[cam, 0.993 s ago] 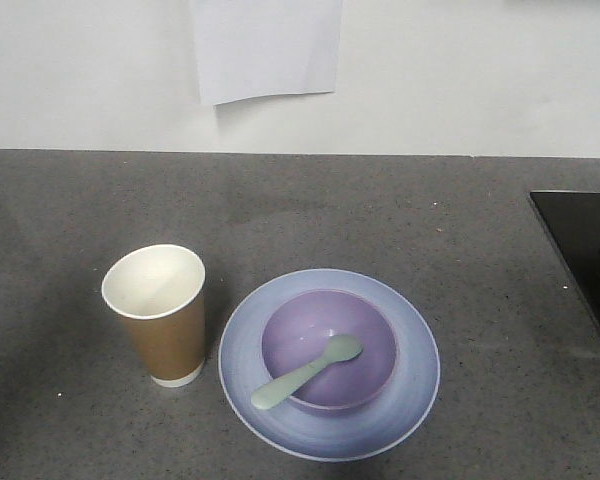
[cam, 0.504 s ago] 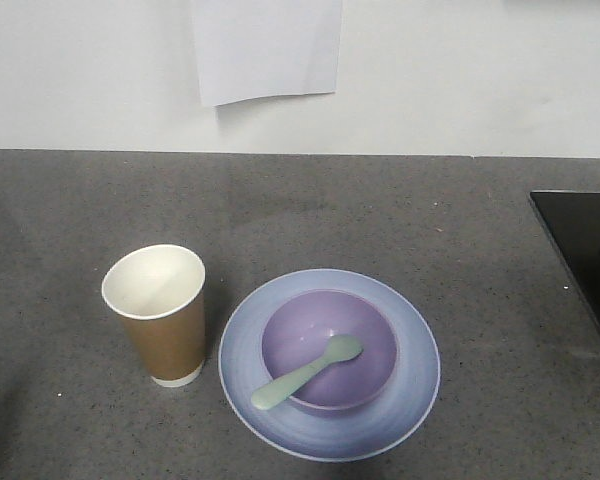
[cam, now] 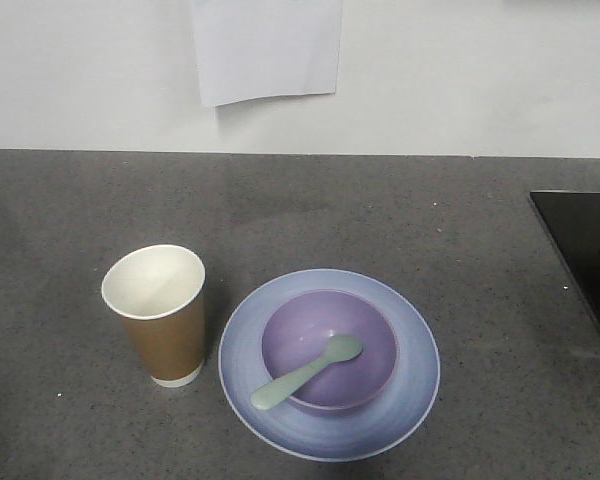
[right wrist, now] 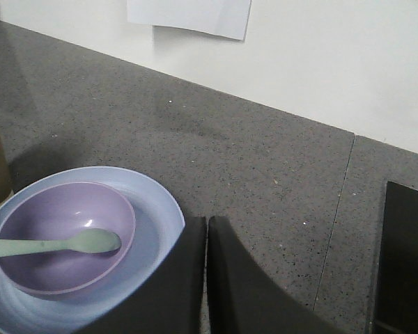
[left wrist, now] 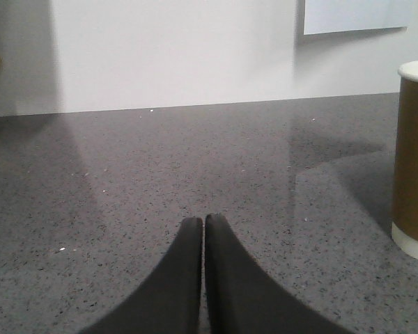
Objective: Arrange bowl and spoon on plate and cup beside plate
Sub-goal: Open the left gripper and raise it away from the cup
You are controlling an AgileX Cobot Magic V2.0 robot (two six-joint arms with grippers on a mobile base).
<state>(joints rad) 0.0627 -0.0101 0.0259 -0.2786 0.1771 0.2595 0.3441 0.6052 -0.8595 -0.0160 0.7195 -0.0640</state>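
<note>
The pale blue plate (cam: 250, 345) lies on the grey counter with the lavender bowl (cam: 365, 330) standing in its middle. The mint-green spoon (cam: 306, 373) rests in the bowl, its handle over the near-left rim. The brown paper cup (cam: 160, 315) stands upright just left of the plate, empty. Neither gripper shows in the front view. My left gripper (left wrist: 203, 224) is shut and empty, low over bare counter with the cup (left wrist: 412, 160) to its right. My right gripper (right wrist: 207, 224) is shut and empty, just right of the plate (right wrist: 164, 209), bowl (right wrist: 42, 268) and spoon (right wrist: 70, 243).
A white wall runs behind the counter with a sheet of paper (cam: 267, 48) stuck on it. A black cooktop (cam: 580, 250) is set into the counter at the right edge. A counter seam (right wrist: 338, 209) runs left of that black surface (right wrist: 407, 257).
A dark shadow at the front view's lower-left edge has shrunk toward the edge but still shows. Plate, bowl, spoon and cup have not moved.
</note>
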